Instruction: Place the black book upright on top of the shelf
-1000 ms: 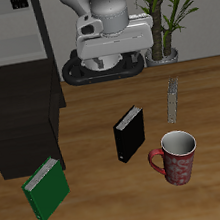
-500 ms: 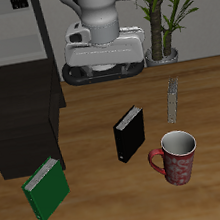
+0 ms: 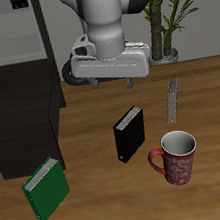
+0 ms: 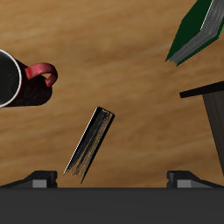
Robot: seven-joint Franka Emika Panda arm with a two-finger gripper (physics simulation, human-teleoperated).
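The black book [image 3: 130,134] stands upright on the wooden table, near the middle, its white page edges facing up. It also shows in the wrist view [image 4: 90,143] as a thin dark slab seen from above. The shelf [image 3: 22,117] is a low black cabinet with a flat top at the table's side; one corner shows in the wrist view [image 4: 213,114]. My gripper [image 3: 112,80] hangs open and empty above the table, behind the book and well above it. In the wrist view [image 4: 114,179] its fingertips [image 4: 39,178] stand wide apart.
A green book [image 3: 44,189] stands near the front edge beside the shelf. A red patterned mug [image 3: 177,157] sits close beside the black book. A thin grey book stands upright farther back. A potted plant [image 3: 167,11] and a grey-white rack [image 3: 12,27] stand at the back.
The gripper has come down and forward toward the black book. The books, mug and shelf have not moved.
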